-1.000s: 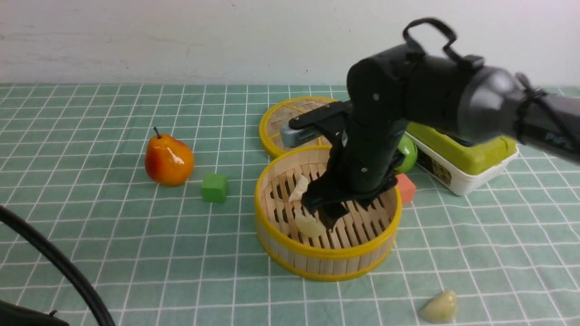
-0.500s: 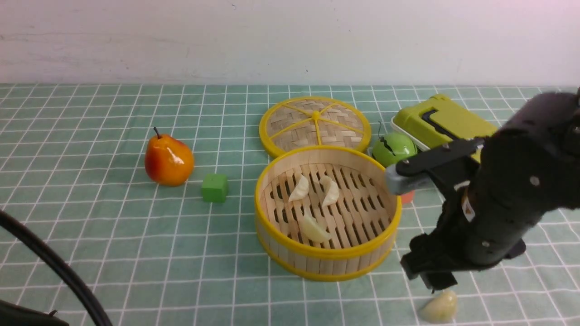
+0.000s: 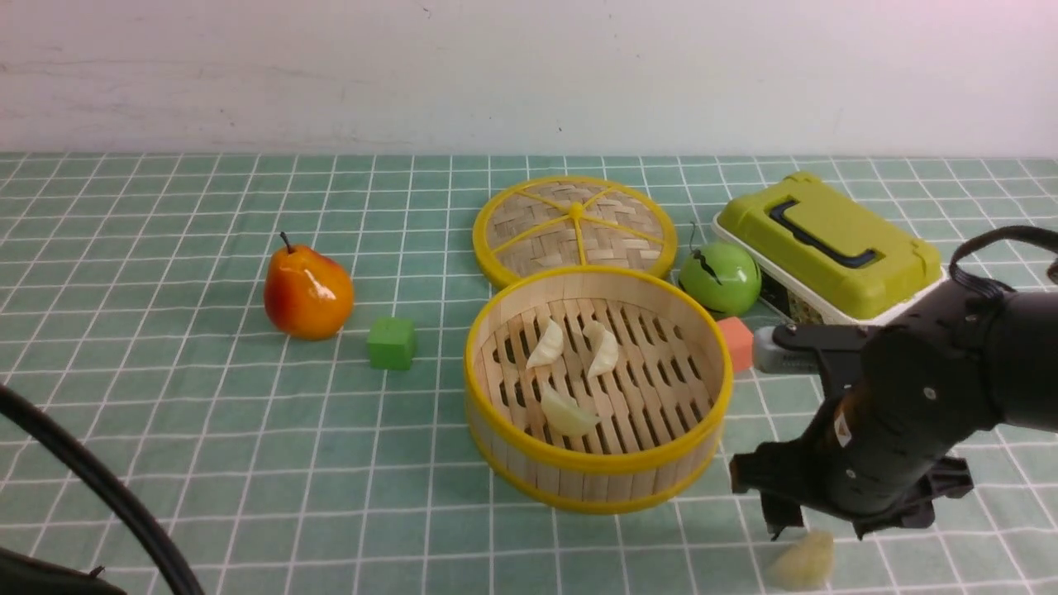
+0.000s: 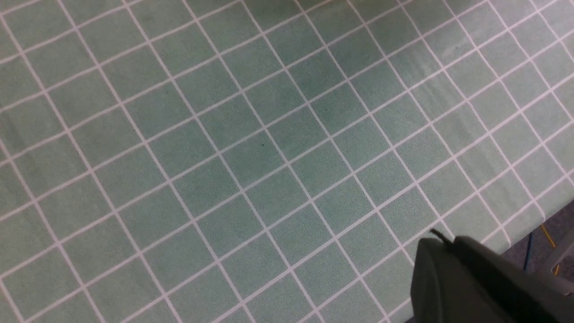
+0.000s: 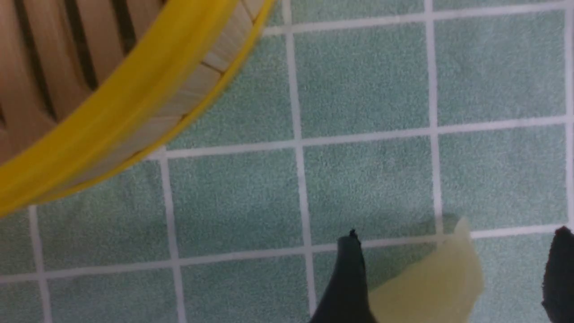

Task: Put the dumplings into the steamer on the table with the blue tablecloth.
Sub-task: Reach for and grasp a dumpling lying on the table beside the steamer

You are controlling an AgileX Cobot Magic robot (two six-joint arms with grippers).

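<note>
The right arm reaches low over the blue tablecloth (image 3: 248,430) with its wrist bent down. The right gripper (image 3: 818,529) is spread wide astride one dumpling (image 3: 802,562) lying near the steamer (image 3: 595,479). Three dumplings (image 3: 570,409) lie inside the steamer. The left gripper (image 4: 466,278) is pressed together.

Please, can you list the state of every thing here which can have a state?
steamer: open, uncovered, three dumplings inside.
lid: lying flat on the cloth behind the steamer.
fourth dumpling: on the cloth outside the steamer, not gripped.
right claw: open, low around the fourth dumpling.
green box: closed.
</note>
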